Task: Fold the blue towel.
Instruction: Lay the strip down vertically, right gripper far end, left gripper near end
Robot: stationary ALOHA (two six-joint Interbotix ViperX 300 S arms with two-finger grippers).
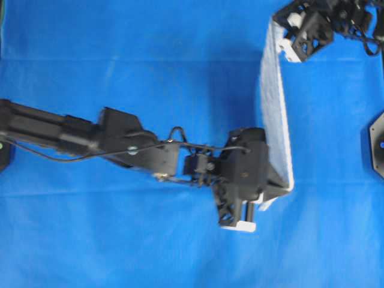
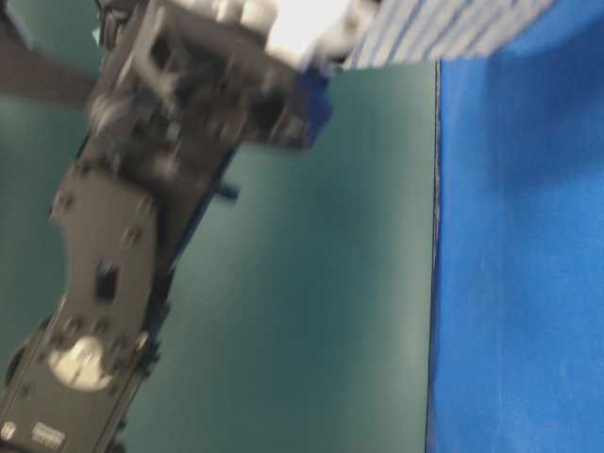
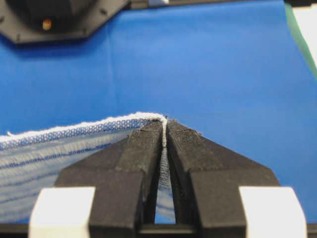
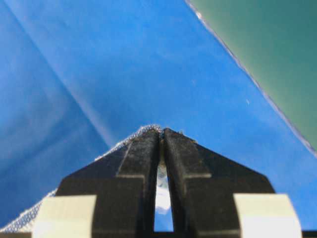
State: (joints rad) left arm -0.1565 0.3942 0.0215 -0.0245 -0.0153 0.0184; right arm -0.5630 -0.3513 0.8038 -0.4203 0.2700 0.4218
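Pinching a corner of the blue towel (image 3: 59, 148), left gripper (image 3: 165, 130) with fingers (image 3: 143, 148) pressed together and a thin white edge of cloth squeezed between the tips. Seen from the left wrist view: towel running off to the left of the claw, hemmed edge uppermost, blue stripes lying along its length, blue table cloth (image 3: 208, 74) spread beneath and beyond.

Clamped likewise, right gripper (image 4: 162, 132), fingers (image 4: 141, 153) shut on another corner, a sliver of woven cloth showing between them and a white hem trailing down to the left of the claw.

Viewed from overhead: blue towel (image 1: 275, 102) lifted clear and held as a narrow upright band, seen nearly edge-on, long axis running from lower middle-right up toward the top right. Lower end caught at the left gripper (image 1: 282, 183), which reaches in from the left on a long black arm; upper end caught at the right gripper (image 1: 282, 24) near the top edge. Cloth stretched between the two claws, sagging slightly, with the table cloth (image 1: 120, 240) below. Black robot base (image 1: 377, 144) at the right edge, well apart from the towel.

Farther off, in the table-level view: blurred arm (image 2: 113, 283) in front of a green wall (image 2: 311, 283), striped towel (image 2: 444, 28) only just visible at the top.
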